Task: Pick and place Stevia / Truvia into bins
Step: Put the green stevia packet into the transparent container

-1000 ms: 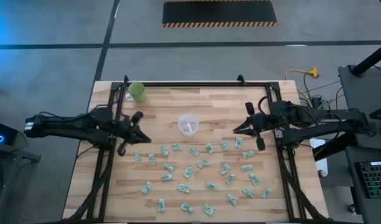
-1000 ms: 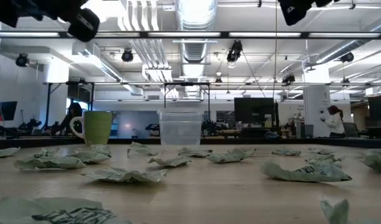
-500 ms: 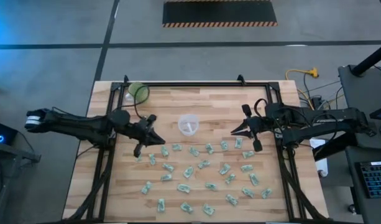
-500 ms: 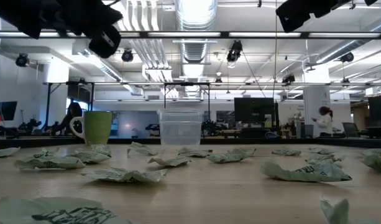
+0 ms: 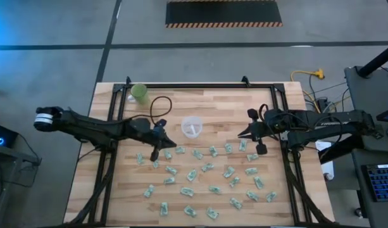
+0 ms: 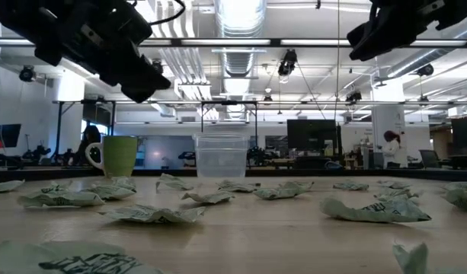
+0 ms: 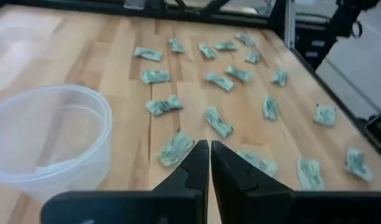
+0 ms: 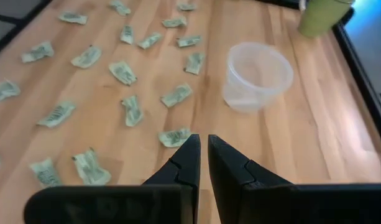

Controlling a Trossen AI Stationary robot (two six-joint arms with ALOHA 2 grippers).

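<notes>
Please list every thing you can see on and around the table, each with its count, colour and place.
Stevia packets: about thirty, pale green and white, scattered flat over the near half of the table.
Clear cup: one, translucent whitish, upright at the table's middle.
Green mug: one, light green, far left corner of the table.
Wooden table: one, light wood, with a black frame.
Yellow cable: one, on the floor beyond the right corner.
Left gripper: shut, empty, left of the clear cup.
Right gripper: shut, empty, right of the clear cup.
</notes>
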